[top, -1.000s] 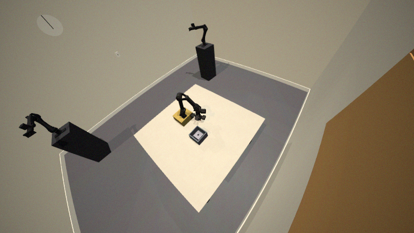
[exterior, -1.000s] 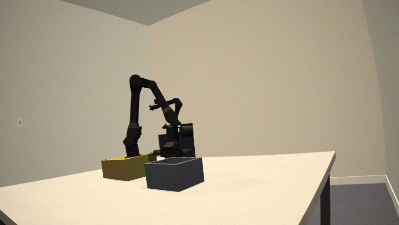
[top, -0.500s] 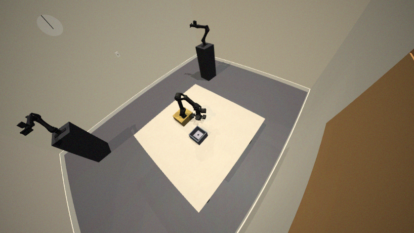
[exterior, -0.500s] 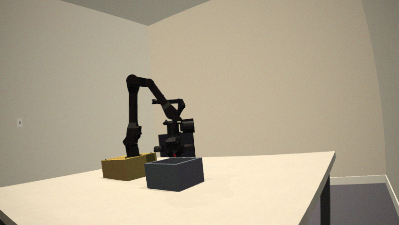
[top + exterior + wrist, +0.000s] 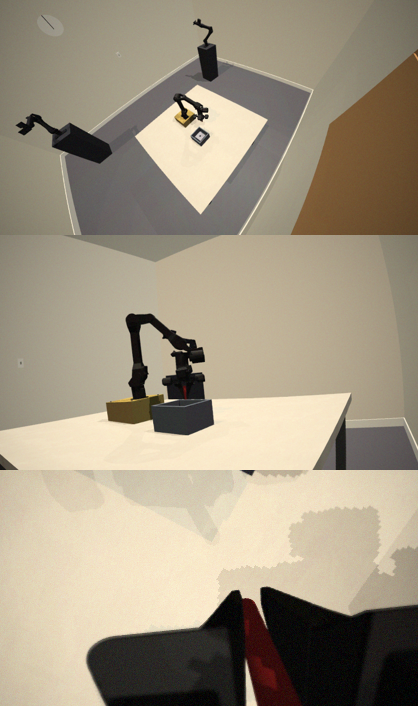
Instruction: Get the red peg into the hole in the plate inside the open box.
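Peg [image 5: 184, 392] [image 5: 265, 657] gripped in closed tool [image 5: 201, 119] [image 5: 184, 394] [image 5: 250, 597], held above bench [image 5: 222, 151] [image 5: 248, 436] [image 5: 65, 585], on the far side of open box [image 5: 201, 141] [image 5: 183, 419]. Carry stage judged in hand; peg to be brought over the box, aligned with plate hole [image 5: 200, 136], then lowered.

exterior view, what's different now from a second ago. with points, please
The gripper [image 5: 201, 120] [image 5: 184, 398] [image 5: 250, 597] has risen, and the red peg [image 5: 184, 392] [image 5: 262, 662], hidden behind the box a second ago, now shows between its fingers, held. Whether the grip came within that second, I can't tell. The open box [image 5: 192, 138] [image 5: 182, 419] and yellow base block [image 5: 179, 119] [image 5: 121, 412] stayed put.
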Tool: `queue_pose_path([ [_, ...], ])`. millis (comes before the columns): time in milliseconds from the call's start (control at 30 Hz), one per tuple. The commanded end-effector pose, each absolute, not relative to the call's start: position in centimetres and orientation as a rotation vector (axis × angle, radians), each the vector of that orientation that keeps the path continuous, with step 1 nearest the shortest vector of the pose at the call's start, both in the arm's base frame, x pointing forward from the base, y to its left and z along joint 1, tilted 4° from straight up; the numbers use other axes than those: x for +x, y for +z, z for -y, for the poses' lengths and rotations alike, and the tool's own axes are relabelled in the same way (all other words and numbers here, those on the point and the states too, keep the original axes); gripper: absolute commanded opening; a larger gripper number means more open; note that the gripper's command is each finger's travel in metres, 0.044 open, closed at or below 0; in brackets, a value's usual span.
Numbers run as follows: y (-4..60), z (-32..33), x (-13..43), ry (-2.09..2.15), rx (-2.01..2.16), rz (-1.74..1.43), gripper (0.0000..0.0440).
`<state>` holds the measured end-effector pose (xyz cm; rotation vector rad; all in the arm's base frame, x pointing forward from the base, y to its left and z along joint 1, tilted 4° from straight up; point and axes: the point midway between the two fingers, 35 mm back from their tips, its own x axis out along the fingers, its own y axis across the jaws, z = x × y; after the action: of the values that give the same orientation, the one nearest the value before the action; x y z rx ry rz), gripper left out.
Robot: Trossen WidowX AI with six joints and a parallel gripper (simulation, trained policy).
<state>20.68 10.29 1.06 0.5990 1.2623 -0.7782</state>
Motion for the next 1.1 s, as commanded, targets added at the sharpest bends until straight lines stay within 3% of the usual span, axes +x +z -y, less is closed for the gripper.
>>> queue_pose_path([
  [0,3.1,-10.0,22.1,-0.745,0.588,-1.229,0.0],
  [467,7.2,-7.3,26.2,-0.74,0.565,-1.18,0.0],
  [1067,7.7,-0.9,29.8,-0.815,0.633,-1.165,0.0],
])
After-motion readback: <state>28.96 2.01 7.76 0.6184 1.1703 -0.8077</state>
